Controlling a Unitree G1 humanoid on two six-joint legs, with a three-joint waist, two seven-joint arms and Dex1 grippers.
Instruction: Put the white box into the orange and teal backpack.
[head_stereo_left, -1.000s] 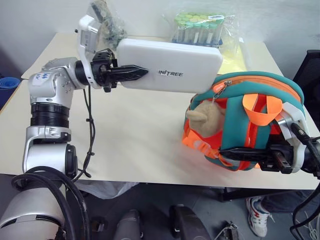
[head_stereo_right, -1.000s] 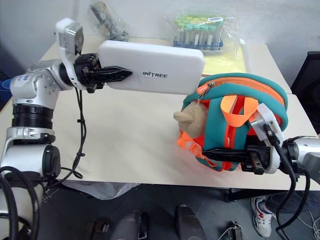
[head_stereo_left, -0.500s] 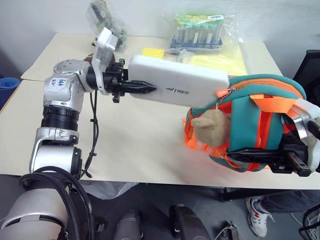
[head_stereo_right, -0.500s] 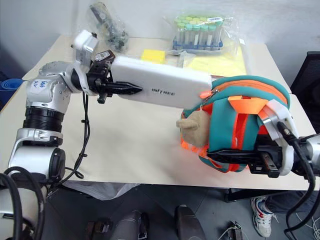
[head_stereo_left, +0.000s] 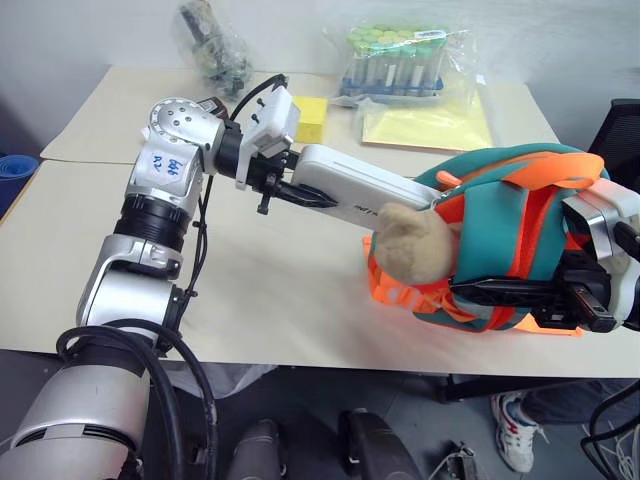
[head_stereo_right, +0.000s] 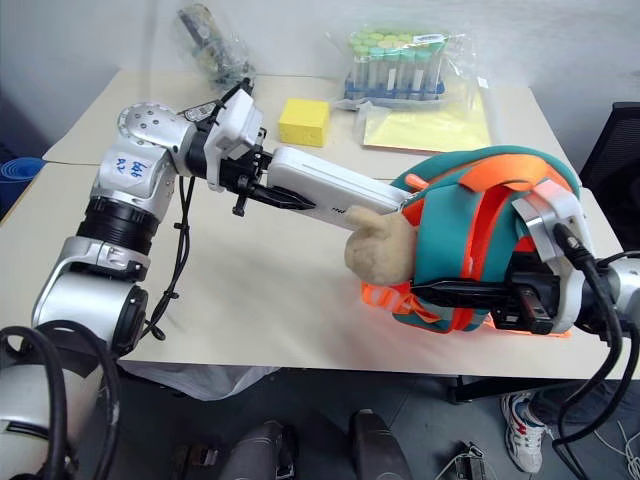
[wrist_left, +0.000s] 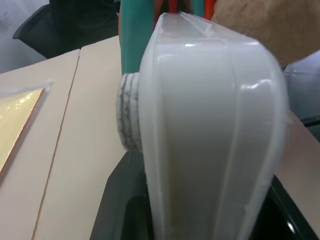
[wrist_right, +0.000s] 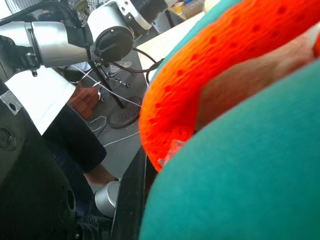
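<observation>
Nearest the robot, right pincer (head_stereo_left: 480, 292) is clamped tight on the backpack (head_stereo_left: 510, 215), fingers pinching a teal strap w/ orange webbing; backpack is at the right front edge of the surface (head_stereo_left: 260, 300), opening turned toward the left arm. Beige plush toy (head_stereo_left: 412, 245) sits on the bag's left face, just below the box.

Mid-surface: left pincer (head_stereo_left: 305, 195) grips one end of the white box (head_stereo_left: 365, 190), partly closed on it, fingers either side. Box tilts down to the right; its far end is at the bag's opening, hidden behind the plush toy and teal rim, so can't tell how deep it's in. Left wrist view: box (wrist_left: 210, 135) runs straight toward teal fabric.

Further back: yellow sponge block (head_stereo_right: 304, 121) just behind the left wrist, yellow envelope (head_stereo_left: 428, 125) to its right. Rear edge: rack of green-capped tubes in clear bag (head_stereo_left: 392, 60), dark parts in another bag (head_stereo_left: 210, 45).
</observation>
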